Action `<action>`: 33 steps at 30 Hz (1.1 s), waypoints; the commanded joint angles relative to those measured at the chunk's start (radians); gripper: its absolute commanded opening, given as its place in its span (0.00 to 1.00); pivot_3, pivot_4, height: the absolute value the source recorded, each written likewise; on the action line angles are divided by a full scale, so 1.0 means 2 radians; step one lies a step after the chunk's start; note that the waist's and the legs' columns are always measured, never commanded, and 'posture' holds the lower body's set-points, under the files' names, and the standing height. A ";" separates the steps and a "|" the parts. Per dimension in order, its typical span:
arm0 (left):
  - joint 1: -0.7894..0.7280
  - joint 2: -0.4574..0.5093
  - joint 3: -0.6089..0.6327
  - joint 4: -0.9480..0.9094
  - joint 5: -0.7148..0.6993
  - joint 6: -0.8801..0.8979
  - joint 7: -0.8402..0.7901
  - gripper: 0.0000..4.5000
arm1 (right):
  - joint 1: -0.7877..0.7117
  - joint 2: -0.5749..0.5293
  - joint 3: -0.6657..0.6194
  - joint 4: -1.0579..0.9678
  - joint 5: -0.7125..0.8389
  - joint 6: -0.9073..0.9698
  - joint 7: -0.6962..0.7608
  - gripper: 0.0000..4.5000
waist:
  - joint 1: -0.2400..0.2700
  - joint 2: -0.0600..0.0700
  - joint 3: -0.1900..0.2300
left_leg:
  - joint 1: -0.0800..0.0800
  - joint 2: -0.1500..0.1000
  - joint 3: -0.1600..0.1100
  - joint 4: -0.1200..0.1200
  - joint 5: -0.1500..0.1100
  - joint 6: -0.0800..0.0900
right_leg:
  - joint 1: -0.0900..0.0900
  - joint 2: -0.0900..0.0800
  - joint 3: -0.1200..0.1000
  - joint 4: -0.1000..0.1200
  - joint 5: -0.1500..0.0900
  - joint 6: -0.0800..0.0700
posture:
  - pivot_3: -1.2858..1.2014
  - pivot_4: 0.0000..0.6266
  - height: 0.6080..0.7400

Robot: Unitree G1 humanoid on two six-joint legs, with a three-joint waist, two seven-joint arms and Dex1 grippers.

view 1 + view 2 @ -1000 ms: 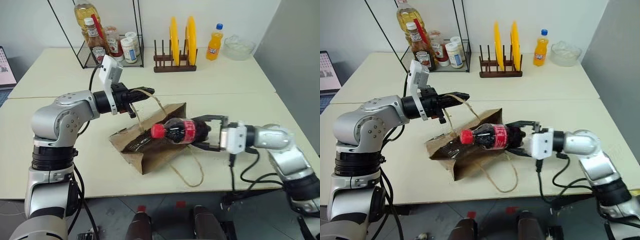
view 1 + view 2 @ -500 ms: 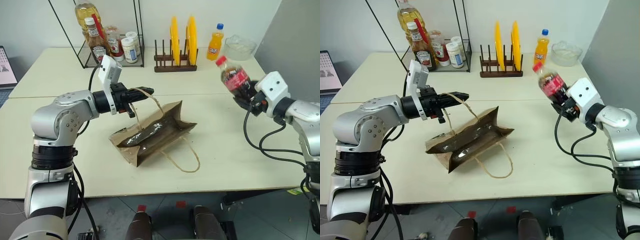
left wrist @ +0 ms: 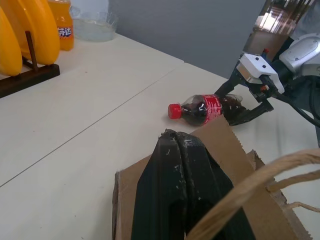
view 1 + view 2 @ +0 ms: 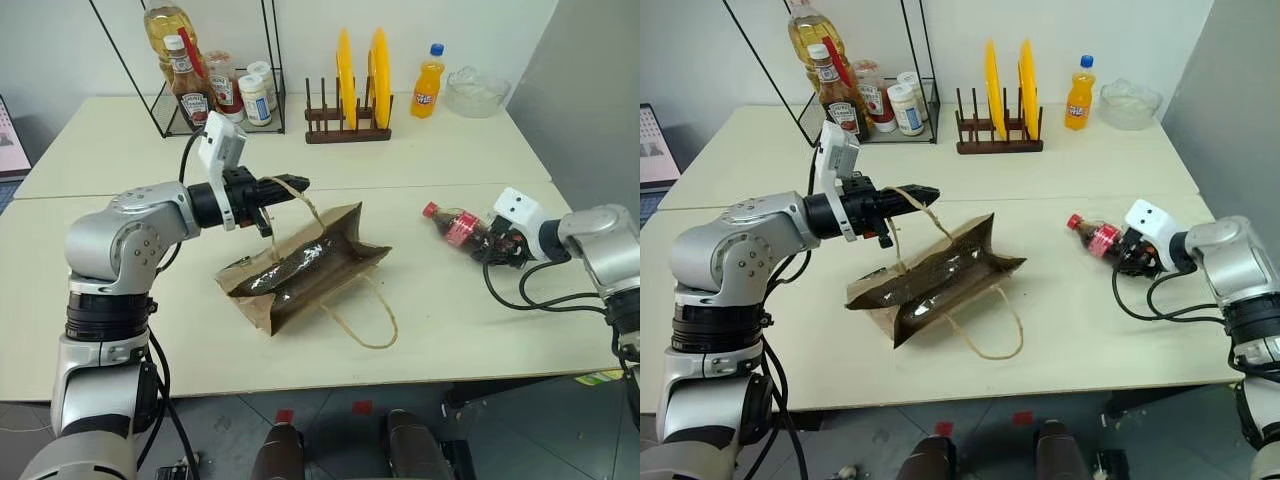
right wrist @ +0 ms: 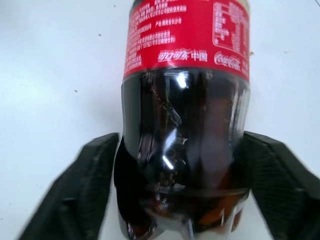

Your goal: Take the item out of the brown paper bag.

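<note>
Left eye view: the cola bottle (image 4: 458,226) lies on its side on the counter (image 4: 440,310), red cap pointing toward the brown paper bag (image 4: 300,270), well apart from the bag and fully outside it. The right gripper (image 4: 492,246) sits at the bottle's base end. In the right wrist view its two black fingers (image 5: 80,185) flank the bottle's bottom on either side, spread wide; whether they press on the plastic or just stand beside it is hard to tell.

The bag stands upright near the counter middle, mouth open upward, one cord handle (image 4: 365,325) looped loose. The left gripper (image 4: 285,186) is held above the bag, fingers pinched together on the other cord handle (image 4: 300,195), lifting it.

At the back of the counter: a wire rack (image 4: 200,85) with sauce bottles, a wooden plate rack (image 4: 348,120) holding yellow plates, an orange soda bottle (image 4: 429,83), and a clear bowl (image 4: 476,92).
</note>
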 commanded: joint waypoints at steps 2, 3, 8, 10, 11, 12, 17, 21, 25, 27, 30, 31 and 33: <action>0.004 0.009 0.023 -0.023 -0.004 -0.003 0.010 0.00 | -0.008 -0.003 -0.031 -0.030 0.012 -0.005 0.005 1.00 | 0.000 0.000 0.000 | 0.000 0.000 0.000 0.000 0.000 0.000 | 0.000 0.000 0.000 0.000 0.000 0.000 | 0.52 0.24 1.00; 0.007 0.009 0.027 -0.018 0.001 -0.009 0.014 0.00 | -0.001 -0.002 -0.045 -0.054 0.023 -0.001 0.002 1.00 | 0.000 0.000 0.000 | 0.000 0.000 0.000 0.000 0.000 0.000 | 0.000 0.000 0.000 0.000 0.000 0.000 | 0.52 0.24 1.00; 0.016 0.009 0.038 0.024 0.027 -0.035 0.033 0.00 | 0.031 0.019 -0.106 -0.196 0.082 0.082 -0.027 1.00 | 0.000 0.000 0.000 | 0.000 0.000 0.000 0.000 0.000 0.000 | 0.000 0.000 0.000 0.000 0.000 0.000 | 0.52 0.24 1.00; 0.017 0.008 0.042 0.039 0.032 -0.043 0.038 0.00 | 0.047 0.030 -0.122 -0.253 0.103 0.129 -0.041 1.00 | 0.000 0.000 0.000 | 0.000 0.000 0.000 0.000 0.000 0.000 | 0.000 0.000 0.000 0.001 0.000 0.000 | 0.52 0.24 1.00; 0.020 0.009 0.040 0.043 0.035 -0.048 0.035 0.00 | 0.059 0.038 -0.128 -0.279 0.109 0.147 -0.054 1.00 | 0.001 0.000 0.000 | 0.000 0.000 0.000 0.000 0.000 0.000 | 0.000 0.000 0.000 0.001 0.000 0.000 | 0.52 0.24 1.00; 0.024 0.010 0.036 0.046 0.039 -0.054 0.032 0.08 | 0.069 0.048 -0.133 -0.298 0.115 0.162 -0.067 1.00 | 0.001 0.000 0.000 | 0.000 0.000 0.000 0.000 0.000 0.000 | 0.000 0.000 0.000 0.001 0.000 0.000 | 0.52 0.24 1.00; 0.035 0.012 0.039 0.059 0.048 -0.063 0.030 0.40 | 0.111 0.104 -0.164 -0.351 0.133 0.202 -0.143 1.00 | 0.002 0.000 0.000 | 0.000 0.000 0.000 0.000 0.000 0.000 | 0.000 0.000 0.000 0.001 0.000 0.000 | 0.52 0.24 1.00; 0.038 0.019 0.052 0.048 0.038 -0.051 0.030 0.69 | 0.153 0.127 -0.161 -0.384 0.135 0.202 -0.177 1.00 | 0.002 0.000 0.000 | 0.000 0.000 -0.001 0.000 0.000 0.000 | 0.000 0.000 0.000 0.001 0.000 0.000 | 0.52 0.24 1.00; 0.048 0.035 0.071 0.030 0.028 -0.036 0.036 0.95 | 0.190 0.138 -0.161 -0.409 0.142 0.202 -0.195 1.00 | 0.002 0.000 0.000 | 0.000 0.000 -0.001 0.000 0.000 0.000 | 0.000 0.000 0.000 0.001 0.000 0.000 | 0.52 0.24 1.00; 0.059 0.044 0.089 0.010 0.020 -0.023 0.047 1.00 | 0.203 0.147 -0.169 -0.417 0.149 0.206 -0.204 1.00 | 0.001 0.000 0.000 | 0.000 0.000 -0.001 0.000 0.000 0.000 | 0.000 0.000 0.000 0.001 0.000 0.000 | 0.52 0.24 1.00; 0.086 0.059 0.118 -0.031 0.007 0.001 0.062 1.00 | 0.220 0.161 -0.176 -0.430 0.159 0.207 -0.222 1.00 | -0.001 0.000 0.000 | 0.000 0.000 -0.001 0.000 0.000 0.001 | 0.000 0.000 0.000 0.001 0.000 0.000 | 0.52 0.24 1.00; 0.099 0.064 0.131 -0.049 -0.003 0.012 0.066 1.00 | 0.227 0.168 -0.178 -0.436 0.163 0.207 -0.228 1.00 | -0.001 0.000 0.000 | 0.001 0.000 -0.001 0.000 0.000 0.001 | 0.000 0.000 0.000 0.002 0.000 0.000 | 0.52 0.24 1.00; 0.126 0.072 0.158 -0.083 -0.025 0.036 0.072 1.00 | 0.243 0.179 -0.178 -0.453 0.168 0.206 -0.238 1.00 | -0.001 0.000 0.000 | 0.001 0.000 -0.001 0.000 0.000 0.001 | 0.000 0.000 0.000 0.001 0.000 0.000 | 0.52 0.24 1.00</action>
